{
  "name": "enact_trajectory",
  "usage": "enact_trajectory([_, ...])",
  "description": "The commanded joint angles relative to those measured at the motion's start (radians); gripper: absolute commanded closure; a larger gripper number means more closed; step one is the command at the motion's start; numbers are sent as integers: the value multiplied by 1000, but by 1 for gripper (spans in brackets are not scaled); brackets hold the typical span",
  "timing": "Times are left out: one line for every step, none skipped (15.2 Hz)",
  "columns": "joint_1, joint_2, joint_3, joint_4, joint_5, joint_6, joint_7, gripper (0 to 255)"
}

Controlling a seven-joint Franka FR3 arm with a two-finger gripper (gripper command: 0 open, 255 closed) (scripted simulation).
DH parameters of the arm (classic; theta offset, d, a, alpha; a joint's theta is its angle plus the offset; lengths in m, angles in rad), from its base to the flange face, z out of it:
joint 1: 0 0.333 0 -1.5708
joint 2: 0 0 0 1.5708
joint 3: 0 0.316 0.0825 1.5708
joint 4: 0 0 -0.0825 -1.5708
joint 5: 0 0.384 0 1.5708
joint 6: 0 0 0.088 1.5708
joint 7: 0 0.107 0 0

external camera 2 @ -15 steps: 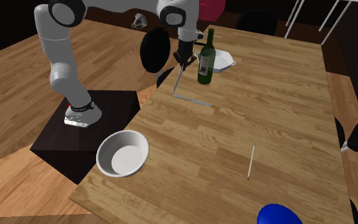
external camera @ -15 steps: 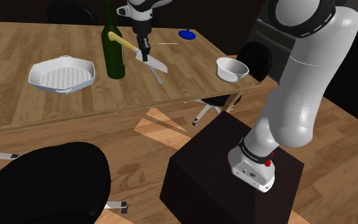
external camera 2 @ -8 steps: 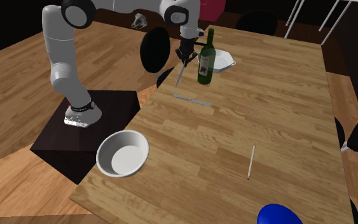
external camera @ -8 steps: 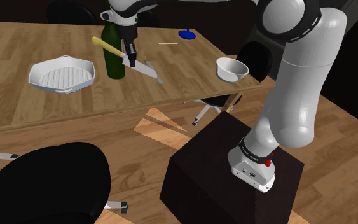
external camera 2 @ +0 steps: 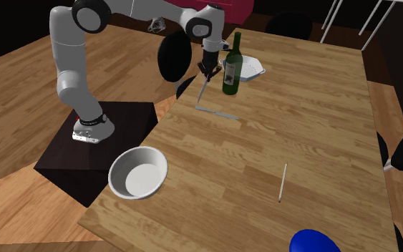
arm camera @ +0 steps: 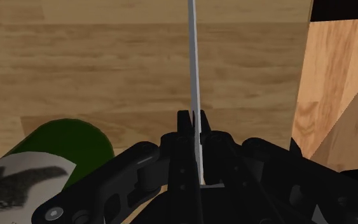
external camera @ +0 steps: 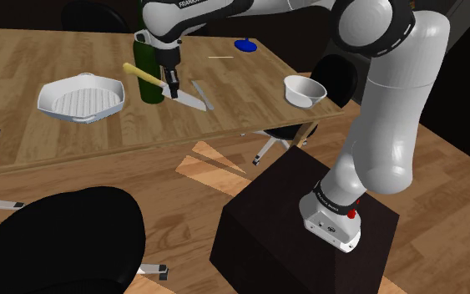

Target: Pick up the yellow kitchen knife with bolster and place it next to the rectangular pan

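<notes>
Note the end effector (arm camera: 193,124) clamped on the knife (arm camera: 192,63), blade gripped edge-on and projecting straight ahead. Confirm the same grip in the shoulder view: end effector (external camera: 171,86) pinching near the bolster, yellow handle toward that view's left, blade sloping down to the right. Compare with one second ago: carried slightly leftward across the shoulder view, end effector still at the right edge of the bottle (external camera: 150,90), handle still crossing the green glass; lowered slightly since half a second ago. Treat pickup as done and transport as under way. Locate the knife (external camera: 190,99) in the air over the worktop (external camera: 41,50), tip low near a grey strip (external camera: 201,90); cannot tell whether touching. Locate the pan (external camera: 81,98) on the far side of the bottle, well apart from the knife. Judge remaining travel as leftward past the bottle; watch handle clearance against the bottle before lowering beside the pan
</notes>
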Motion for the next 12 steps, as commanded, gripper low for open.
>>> enact_trajectory([-1,10,0,-16,1,25,0,255])
enact_trajectory([-1,15,1,-23,2,37,0,255])
enact_trajectory([-1,19,1,-30,3,48,0,255])
enact_trajectory([-1,24,1,-36,3,60,0,255])
enact_trajectory([-2,30,2,-43,4,71,0,255])
enact_trajectory([-2,35,2,-49,5,83,0,255])
enact_trajectory([-2,40,3,-54,6,94,0,255])
enact_trajectory([-2,46,3,-60,6,105,0,255])
enact_trajectory([-3,49,3,-63,7,111,0,255])
enact_trajectory([-3,49,3,-63,7,111,0,255])
enact_trajectory([-3,49,3,-63,7,111,0,255])
enact_trajectory([-3,49,3,-63,7,111,0,255])
